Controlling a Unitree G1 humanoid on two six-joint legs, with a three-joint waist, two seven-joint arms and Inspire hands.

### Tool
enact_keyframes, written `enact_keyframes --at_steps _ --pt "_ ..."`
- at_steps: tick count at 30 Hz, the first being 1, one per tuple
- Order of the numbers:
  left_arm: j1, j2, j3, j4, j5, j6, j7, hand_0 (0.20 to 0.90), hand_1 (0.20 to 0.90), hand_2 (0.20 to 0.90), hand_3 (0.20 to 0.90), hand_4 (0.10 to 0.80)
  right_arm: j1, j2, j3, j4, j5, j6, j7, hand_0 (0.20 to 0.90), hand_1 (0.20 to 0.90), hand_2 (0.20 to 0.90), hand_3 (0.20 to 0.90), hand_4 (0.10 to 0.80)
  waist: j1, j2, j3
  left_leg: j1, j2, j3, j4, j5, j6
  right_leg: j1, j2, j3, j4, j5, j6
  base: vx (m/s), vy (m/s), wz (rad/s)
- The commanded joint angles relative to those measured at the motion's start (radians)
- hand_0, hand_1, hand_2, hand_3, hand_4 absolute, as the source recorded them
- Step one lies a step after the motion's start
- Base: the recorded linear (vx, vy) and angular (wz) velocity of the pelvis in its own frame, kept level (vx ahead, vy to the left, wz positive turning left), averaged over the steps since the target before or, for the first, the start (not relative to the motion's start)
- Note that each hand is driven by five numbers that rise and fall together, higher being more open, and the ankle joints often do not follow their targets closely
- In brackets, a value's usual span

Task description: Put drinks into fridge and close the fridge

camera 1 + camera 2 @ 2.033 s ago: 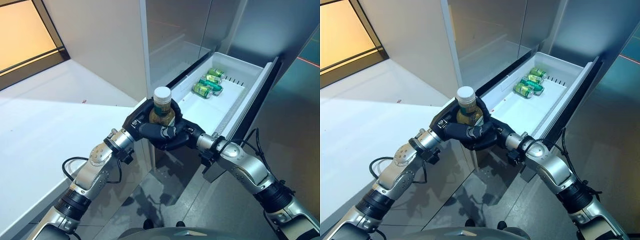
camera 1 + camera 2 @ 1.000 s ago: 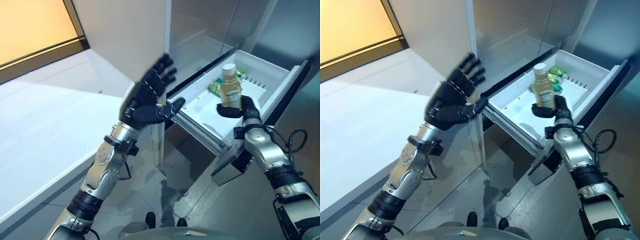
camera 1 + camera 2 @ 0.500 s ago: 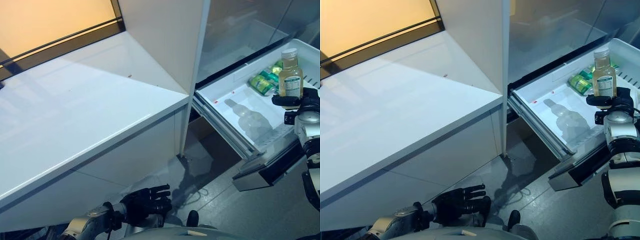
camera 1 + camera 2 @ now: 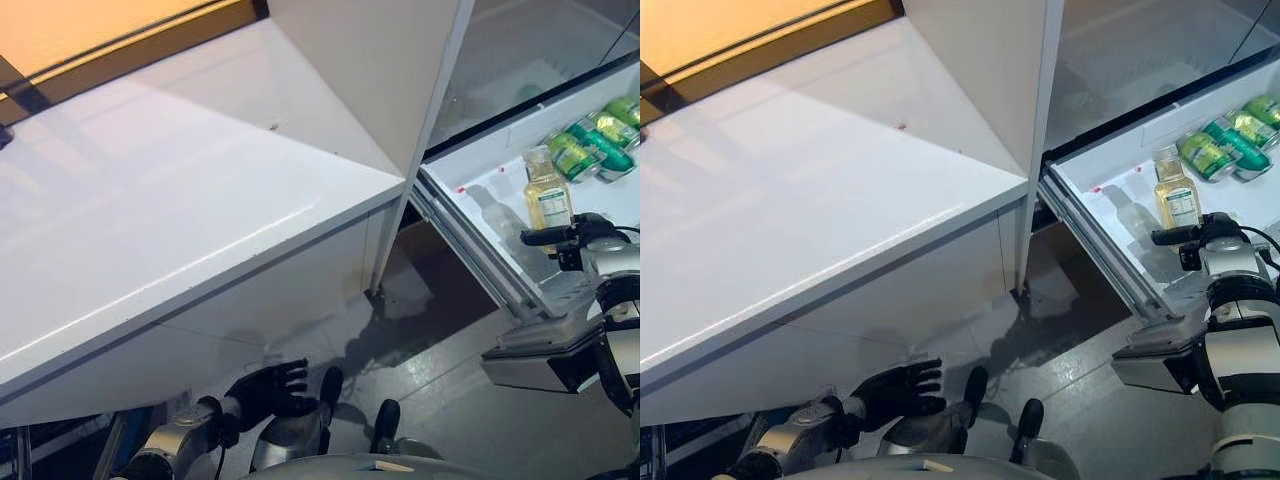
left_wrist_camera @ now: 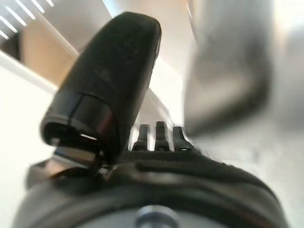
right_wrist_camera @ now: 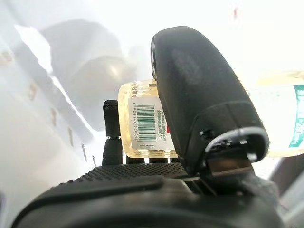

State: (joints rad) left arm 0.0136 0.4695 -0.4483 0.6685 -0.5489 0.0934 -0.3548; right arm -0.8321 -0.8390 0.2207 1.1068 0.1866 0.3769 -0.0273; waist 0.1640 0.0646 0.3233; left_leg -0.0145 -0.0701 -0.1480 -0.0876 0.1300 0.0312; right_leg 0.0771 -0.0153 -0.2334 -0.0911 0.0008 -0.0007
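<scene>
My right hand (image 4: 572, 238) is shut on a bottle (image 4: 547, 198) of yellow drink with a pale cap and holds it tipped over low in the open white fridge drawer (image 4: 462, 222). The right wrist view shows my thumb (image 6: 197, 102) and fingers round the labelled bottle (image 6: 146, 124). I cannot tell whether the bottle touches the drawer floor. Green cans (image 4: 590, 140) lie at the drawer's far end. My left hand (image 4: 268, 384) hangs low beside my body, open and empty, with straight fingers (image 5: 156, 135).
A long white counter (image 4: 180, 200) runs on the left. A tall white panel (image 4: 370, 70) stands between it and the fridge. The drawer's dark front (image 4: 555, 355) juts out at the lower right over the grey floor (image 4: 440, 380).
The camera has swung. My left hand let go of the bottle and dropped low. My right hand carried the bottle over the drawer and has lowered it inside.
</scene>
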Motion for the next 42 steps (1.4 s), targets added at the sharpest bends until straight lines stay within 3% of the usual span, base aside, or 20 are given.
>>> enact_keyframes --at_steps 1,5,10,15,16,17,27,32,38,42 --pt "0.016 -0.002 0.056 0.071 0.114 -0.037 0.043 0.900 0.900 0.900 0.900 0.800 -0.110 -0.147 0.073 -0.076 -0.096 -0.024 0.026 0.300 0.300 0.300 0.200 0.100 -0.025 -0.020 -0.002 -0.023 0.029 0.071 0.112 -0.139 -0.029 -0.093 0.010 0.015 0.176 -0.086 -0.019 -0.028 -0.083 -0.02" --pt "-0.001 -0.011 0.084 0.117 0.161 -0.028 0.062 0.900 0.900 0.900 0.900 0.800 -0.105 -0.153 0.099 -0.084 -0.162 -0.015 0.096 0.300 0.300 0.300 0.200 0.100 -0.027 -0.028 0.012 -0.034 0.030 0.078 0.121 -0.141 -0.027 -0.104 0.013 0.019 0.180 -0.083 -0.019 -0.022 -0.056 -0.03" --pt "-0.034 -0.015 0.116 0.169 0.206 -0.010 0.071 0.900 0.900 0.900 0.900 0.800 -0.120 -0.173 0.196 -0.076 -0.365 -0.035 0.238 0.300 0.300 0.300 0.200 0.100 -0.026 -0.043 0.029 -0.047 0.031 0.085 0.141 -0.145 -0.024 -0.112 0.016 0.024 0.187 -0.079 -0.017 -0.023 -0.053 -0.06" --pt "-0.064 -0.010 0.130 0.193 0.221 -0.002 0.066 0.900 0.900 0.900 0.900 0.800 -0.144 -0.168 0.244 -0.082 -0.423 0.014 0.357 0.321 0.321 0.321 0.225 0.125 -0.024 -0.053 0.034 -0.049 0.033 0.091 0.154 -0.147 -0.025 -0.107 0.018 0.025 0.189 -0.077 -0.016 -0.010 -0.042 -0.01" --pt "-0.071 -0.010 0.133 0.199 0.226 0.004 0.064 0.900 0.900 0.900 0.900 0.800 -0.147 -0.166 0.251 -0.077 -0.433 0.016 0.364 0.420 0.420 0.420 0.340 0.240 -0.023 -0.055 0.035 -0.049 0.033 0.091 0.156 -0.147 -0.025 -0.106 0.019 0.025 0.189 -0.077 -0.017 0.000 0.000 0.00" --pt "-0.076 -0.010 0.135 0.203 0.228 0.009 0.063 0.900 0.900 0.900 0.900 0.800 -0.150 -0.164 0.257 -0.074 -0.440 0.017 0.367 0.900 0.900 0.900 0.900 0.800 -0.022 -0.056 0.035 -0.050 0.033 0.091 0.157 -0.147 -0.025 -0.105 0.019 0.025 0.189 -0.077 -0.017 0.000 0.000 0.00" --pt "-0.093 -0.026 0.157 0.222 0.235 0.007 0.075 0.900 0.900 0.900 0.900 0.800 -0.163 -0.119 0.244 -0.107 -0.328 0.027 0.333 0.900 0.900 0.900 0.900 0.800 -0.020 -0.070 0.014 -0.030 0.035 0.096 0.164 -0.154 -0.030 -0.078 0.019 0.022 0.188 -0.081 -0.017 0.001 0.004 0.00" --pt "-0.076 -0.039 0.180 0.240 0.223 0.011 0.080 0.900 0.900 0.900 0.900 0.800 -0.142 -0.115 0.206 -0.174 -0.284 -0.022 0.316 0.900 0.900 0.900 0.900 0.800 -0.029 -0.086 -0.016 -0.003 0.034 0.106 0.151 -0.159 -0.030 -0.057 0.019 0.025 0.182 -0.084 -0.015 0.017 0.045 -0.05" --pt "-0.048 -0.060 0.232 0.283 0.213 0.046 0.122 0.900 0.900 0.900 0.900 0.800 -0.103 -0.171 0.182 -0.376 -0.228 -0.046 0.298 0.900 0.900 0.900 0.900 0.800 -0.057 -0.120 -0.076 0.035 0.032 0.124 0.132 -0.167 -0.028 -0.029 0.017 0.043 0.174 -0.088 -0.008 0.014 0.067 -0.05" --pt "-0.029 -0.086 0.263 0.338 0.207 0.058 0.132 0.900 0.900 0.900 0.900 0.800 -0.059 -0.223 0.123 -0.526 -0.216 -0.115 0.231 0.900 0.900 0.900 0.900 0.800 -0.083 -0.135 -0.119 0.063 0.028 0.138 0.130 -0.182 -0.022 -0.008 0.013 0.063 0.170 -0.090 0.000 0.032 0.094 -0.12"
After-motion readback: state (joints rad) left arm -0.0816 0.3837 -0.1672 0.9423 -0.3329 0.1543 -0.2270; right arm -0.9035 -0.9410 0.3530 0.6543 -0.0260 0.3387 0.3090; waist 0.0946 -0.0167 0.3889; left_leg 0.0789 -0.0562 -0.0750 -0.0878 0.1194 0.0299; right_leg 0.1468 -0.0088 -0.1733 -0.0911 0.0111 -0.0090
